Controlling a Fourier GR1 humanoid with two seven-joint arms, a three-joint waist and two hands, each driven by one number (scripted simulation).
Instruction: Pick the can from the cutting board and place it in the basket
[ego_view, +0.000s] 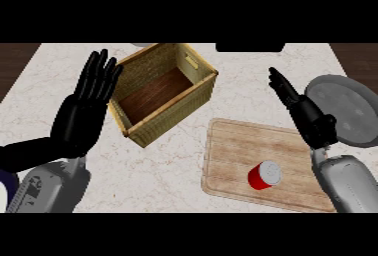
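Two hands were in view, neither holding anything. Nearest the lower edge, the can (264, 175) stood upright on the cutting board (236, 150), red body and pale end showing, near the board's middle, a little toward the near side. Nothing touched it.

Right hand (314, 122) hung just beyond and to the right of the can, above the board's right edge, fingers straight and pointing away, released. It partly overlapped a grey round pan or plate (347, 100) at the counter's right; cannot tell which.

Left hand (81, 115) stood at the view's left, palm open, fingers up, resting. Well apart from the can.

Farther on, between the two hands, the basket (196, 65) sat on the counter (162, 165), woven walls, brown floor bare, turned at an angle. Its right corner was near the board's far left corner, not touching.

At the far edge a dark object (249, 47) showed, too cut off to name.

Judgement: task not started as far as shown. Can not yet grasped, basket held nothing. All remained: reach, close on can, lift, carry left and away, release inside. Right hand was the closer candidate.
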